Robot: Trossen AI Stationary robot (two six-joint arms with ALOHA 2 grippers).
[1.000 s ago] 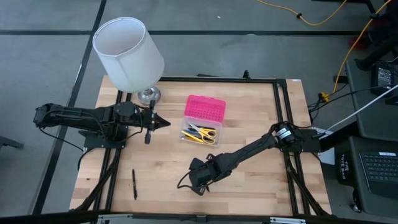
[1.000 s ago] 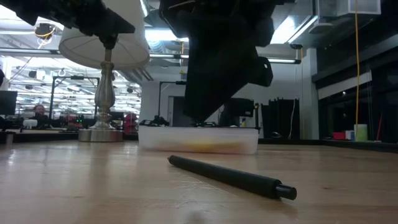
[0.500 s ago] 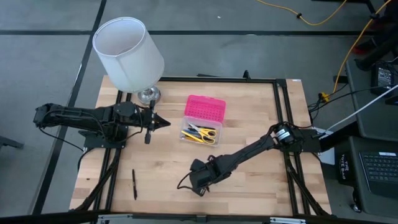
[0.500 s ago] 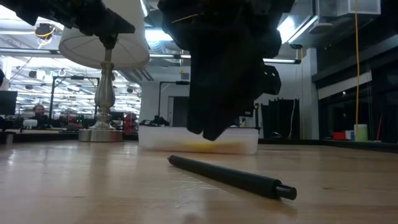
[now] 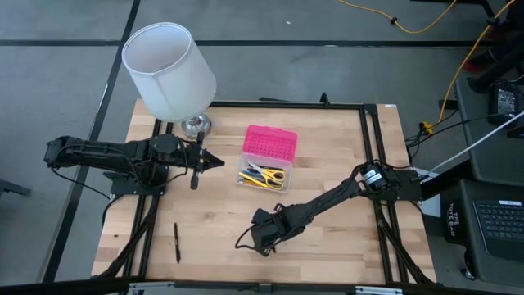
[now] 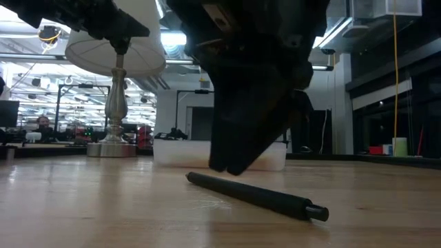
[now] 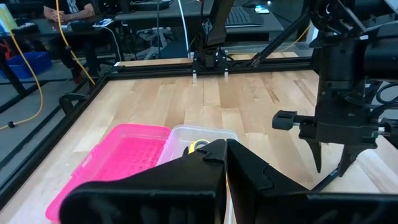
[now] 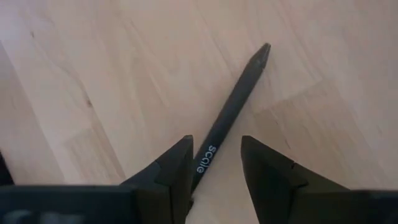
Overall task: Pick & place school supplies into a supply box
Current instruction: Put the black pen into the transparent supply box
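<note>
straddling a slim black pen (image 8: 230, 112) lying flat on the tabletop (image 8: 93, 62), right gripper (image 8: 216, 142) fingers parted narrowly either side of the barrel, not gripping. judging it light, stiff, smooth, apt to roll; pinching mid-barrel looking safest. supply box (image 5: 264, 160) sitting open mid-tabletop, nothing blocking the way. left gripper (image 5: 214, 162) waiting near the lamp (image 5: 168, 70), fingers closed, empty.

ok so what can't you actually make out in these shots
- High view: the slim black pen that the open right pincer straddles is hidden under that arm.
- Contents of the clear plastic box base: too small to count in the high view, blocked by the right arm in the low view, and by the left pincer in its own wrist view.
</note>
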